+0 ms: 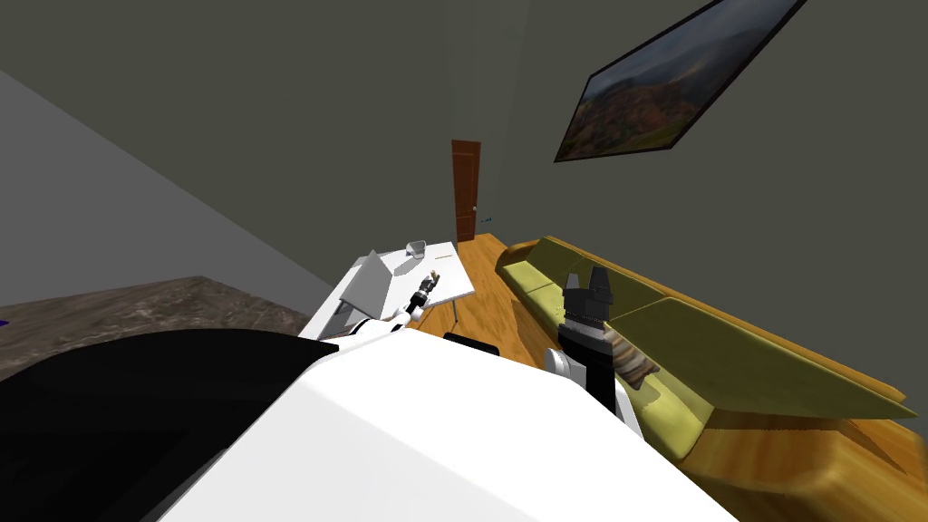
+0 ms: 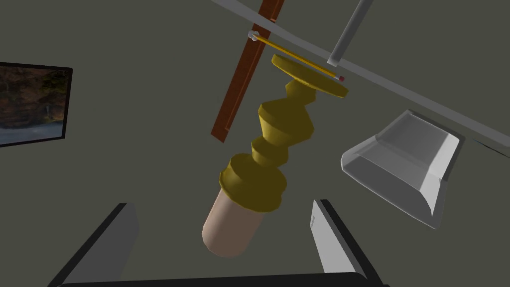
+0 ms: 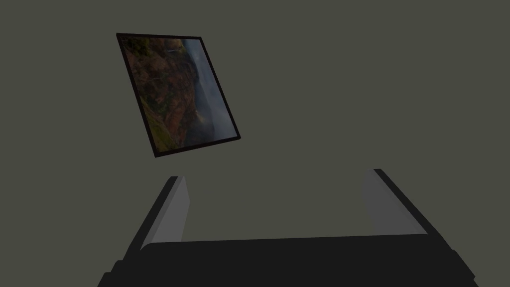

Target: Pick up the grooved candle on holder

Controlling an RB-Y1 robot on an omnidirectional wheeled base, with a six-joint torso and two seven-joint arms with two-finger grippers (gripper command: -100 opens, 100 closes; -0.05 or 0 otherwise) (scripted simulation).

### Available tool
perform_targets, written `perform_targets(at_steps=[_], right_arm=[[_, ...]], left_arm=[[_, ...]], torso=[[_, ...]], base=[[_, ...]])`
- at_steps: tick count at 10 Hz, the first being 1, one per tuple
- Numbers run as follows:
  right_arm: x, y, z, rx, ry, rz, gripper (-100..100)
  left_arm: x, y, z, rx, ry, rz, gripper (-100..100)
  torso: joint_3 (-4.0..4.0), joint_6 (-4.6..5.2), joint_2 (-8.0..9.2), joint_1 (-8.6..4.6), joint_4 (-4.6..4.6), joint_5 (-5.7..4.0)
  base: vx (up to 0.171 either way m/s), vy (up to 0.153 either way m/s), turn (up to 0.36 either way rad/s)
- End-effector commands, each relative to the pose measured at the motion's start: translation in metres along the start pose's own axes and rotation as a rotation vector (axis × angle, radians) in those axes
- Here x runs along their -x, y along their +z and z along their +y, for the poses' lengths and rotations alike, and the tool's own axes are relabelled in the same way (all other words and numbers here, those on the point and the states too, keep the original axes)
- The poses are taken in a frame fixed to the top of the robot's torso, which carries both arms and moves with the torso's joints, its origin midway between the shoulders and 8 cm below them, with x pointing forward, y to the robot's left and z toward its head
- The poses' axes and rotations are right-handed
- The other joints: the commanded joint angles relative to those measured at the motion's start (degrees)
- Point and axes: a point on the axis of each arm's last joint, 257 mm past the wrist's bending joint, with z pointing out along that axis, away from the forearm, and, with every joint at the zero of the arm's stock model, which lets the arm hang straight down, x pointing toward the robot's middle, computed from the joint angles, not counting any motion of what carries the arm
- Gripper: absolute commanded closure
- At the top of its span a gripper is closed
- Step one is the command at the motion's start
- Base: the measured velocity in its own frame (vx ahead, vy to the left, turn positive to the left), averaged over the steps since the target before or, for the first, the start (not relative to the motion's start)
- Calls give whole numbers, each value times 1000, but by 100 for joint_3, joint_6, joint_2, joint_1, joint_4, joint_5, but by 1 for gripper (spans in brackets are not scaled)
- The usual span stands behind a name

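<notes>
Candle [image 2: 231,229]: pale pinkish stub seated in the top cup of a gold stepped holder [image 2: 286,122]. I can't make out any grooves on it. The holder's flat foot sits on the white tabletop [image 2: 398,84], near the edge facing me.

Long axis runs foot, stem, cup, candle. I read it as standing upright, and the slant in the left wrist view is my hand's roll, not a lean. The candle end points away from the tabletop and towards the body of my left gripper [image 2: 221,203].

Left fingers [image 2: 331,239] are spread wide and hold nothing. The candle tip lies between them in the wrist view, clear of both. I can't tell whether it's actually in between them in depth or just lined up.

Step as I read it: pre-grasp, hand lined up, no contact yet. Next move calls for:
- ease in until the fingers straddle the candle, or the cup just under it
- keep it centred so neither finger nudges it first, since a tall thing on a narrow stem will likely tip
- clamp, then lift straight along the axis

Neighbours: a yellow pencil [image 2: 296,57] lies farther back on the tabletop, clear of the holder. A grey bowl [image 2: 403,164] sits near on the same tabletop. Both should stay clear if I come in from the candle end.

Right gripper [image 1: 586,283] is raised over the green sofa [image 1: 725,362], fingers apart, empty
</notes>
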Motion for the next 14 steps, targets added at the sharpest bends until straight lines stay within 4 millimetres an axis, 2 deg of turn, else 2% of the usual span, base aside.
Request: perform_targets(at_steps=[1, 3, 4, 5, 6, 7, 9, 10, 14], right_arm=[[0, 0, 0, 0, 0, 0, 0], [0, 0, 0, 0, 0, 0, 0], [0, 0, 0, 0, 0, 0, 0], [0, 0, 0, 0, 0, 0, 0], [0, 0, 0, 0, 0, 0, 0], [0, 0, 0, 0, 0, 0, 0], [0, 0, 0, 0, 0, 0, 0], [0, 0, 0, 0, 0, 0, 0], [0, 0, 0, 0, 0, 0, 0]], left_arm=[[-8, -3, 5, 9, 9, 30, -100], [-7, -2, 4, 8, 9, 27, -100], [-8, -2, 4, 9, 9, 28, 0], [-4, -14, 12, 0, 8, 25, -100], [-1, -27, 19, -11, 7, 24, -100], [-1, -27, 19, -11, 7, 24, -100], [9, -48, 28, -40, 7, 20, -100], [6, -52, 31, -34, 6, 27, -100], [22, -98, 45, -99, 10, 45, -100]], torso=[[0, 0, 0, 0, 0, 0], [-1, -1, -1, 2, 0, 1], [2, -1, 5, -5, 1, 0], [5, 0, 8, -9, 2, -2], [-6, -4, -13, -25, -2, -5], [-22, -4, -41, -37, -8, -8], [-27, -2, -48, -40, -10, -8], [-27, -2, -47, -49, -10, -10], [-31, -1, -53, -46, -12, -10]], base=[[36, 41, -33], [19, 24, -9], [0, 0, 0], [87, -47, 98], [177, -80, 151], [152, -71, 55], [155, -96, 109], [112, -92, 60], [176, -108, 129]])
